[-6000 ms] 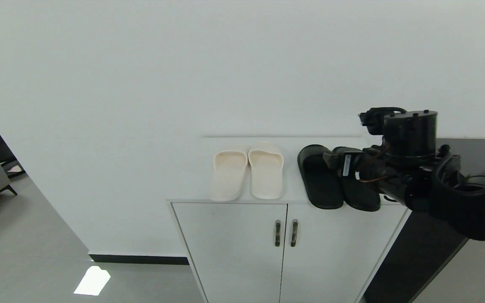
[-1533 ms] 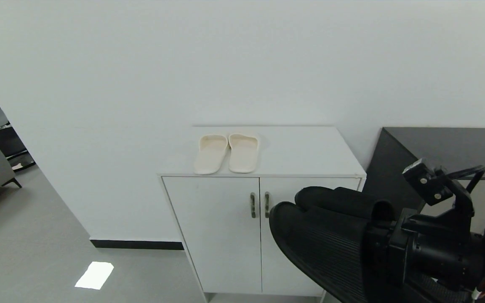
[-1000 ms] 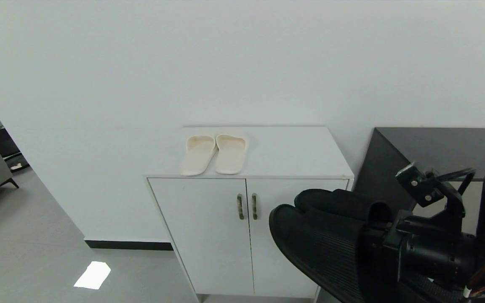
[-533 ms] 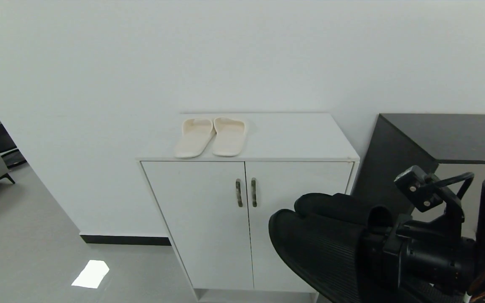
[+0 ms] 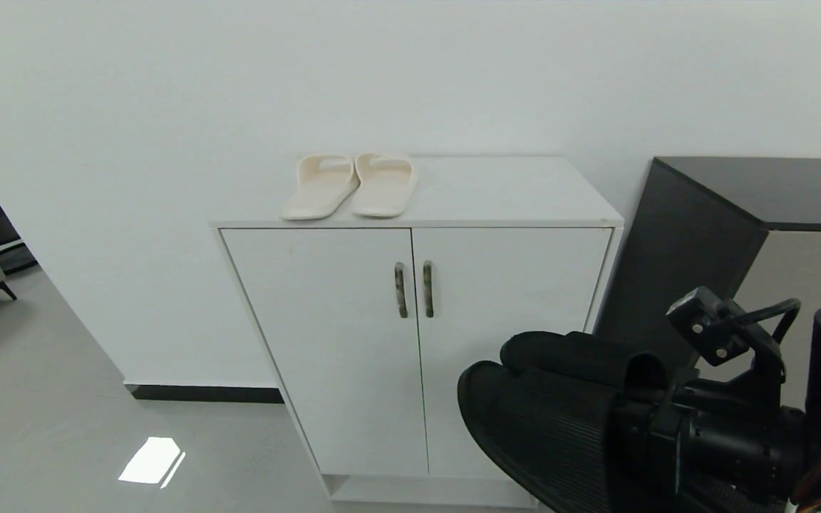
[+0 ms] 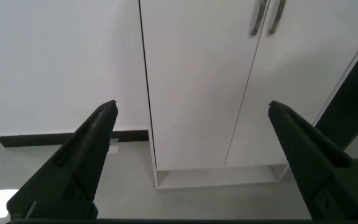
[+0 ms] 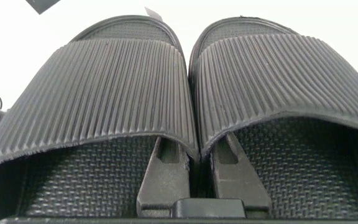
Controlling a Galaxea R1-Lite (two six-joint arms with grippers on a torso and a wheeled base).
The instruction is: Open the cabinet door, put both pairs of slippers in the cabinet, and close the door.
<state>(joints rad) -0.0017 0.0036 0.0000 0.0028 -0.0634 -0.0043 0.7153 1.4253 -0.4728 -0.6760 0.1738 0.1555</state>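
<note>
Cabinet (image 5: 325,320) closed; R claw (image 7: 194,167) clamps blk slippers (image 5: 546,420).

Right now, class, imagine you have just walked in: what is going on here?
The robot's right claw is shut on a pair of black ribbed rubber slippers, held in front of the white two-door cabinet. Both cabinet doors are shut. A pair of cream slide slippers lies on the left part of the cabinet top. The left claw is open and empty, facing the cabinet's lower front.
</note>
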